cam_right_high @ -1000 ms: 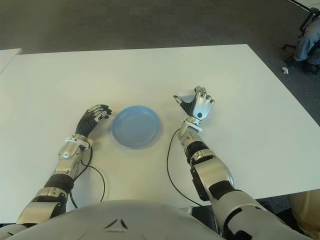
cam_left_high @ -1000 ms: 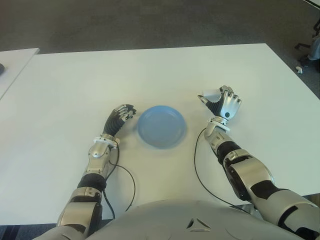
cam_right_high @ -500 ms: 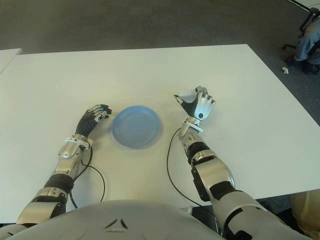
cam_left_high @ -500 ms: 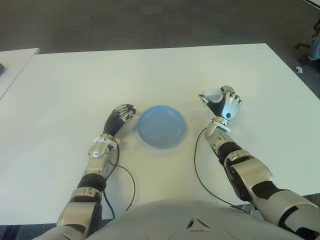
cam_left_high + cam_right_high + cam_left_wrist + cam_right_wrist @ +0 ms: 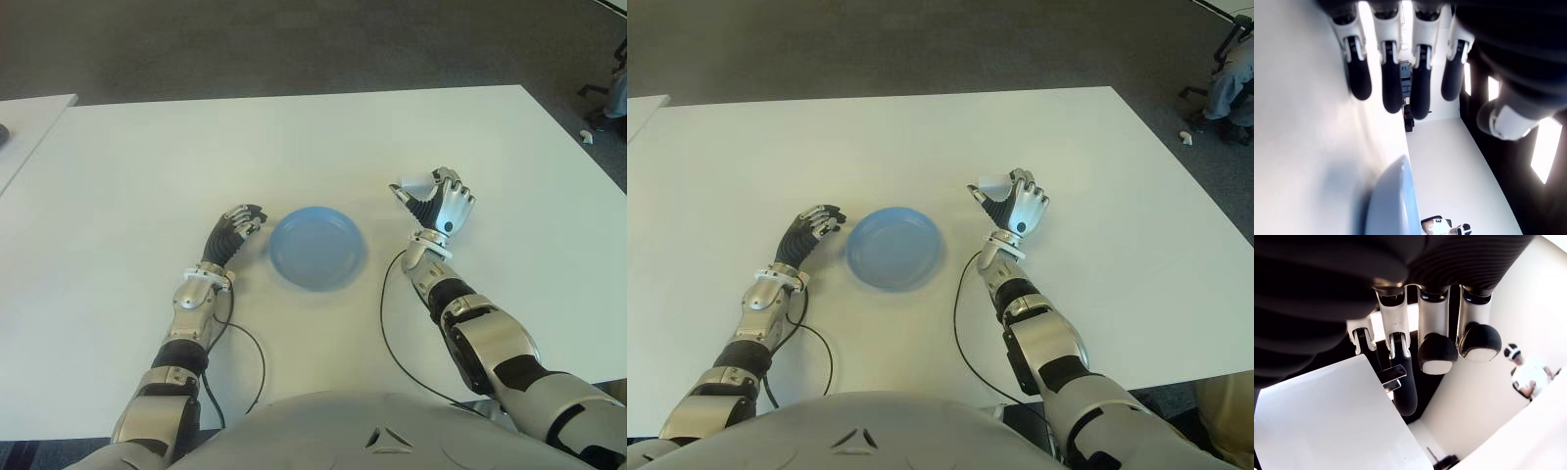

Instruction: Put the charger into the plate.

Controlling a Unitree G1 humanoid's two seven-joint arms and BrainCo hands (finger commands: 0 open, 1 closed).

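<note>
**Charger held up beside the plate**

On the white table (image 5: 137,147), the left robot hand (image 5: 238,227) sits just left of the blue plate (image 5: 316,248), its fingers loosely extended and holding nothing. To the plate's right, clear of its rim, the right robot hand (image 5: 438,201) is raised with its fingers closed around the white charger (image 5: 1327,421), whose metal prongs show between them.

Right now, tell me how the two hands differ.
The right hand is shut on the white charger, while the left hand holds nothing, its fingers loosely extended. The right hand is raised to the right of the blue plate; the left hand shows low beside the plate's left edge. Both flank the plate over the white table.
</note>
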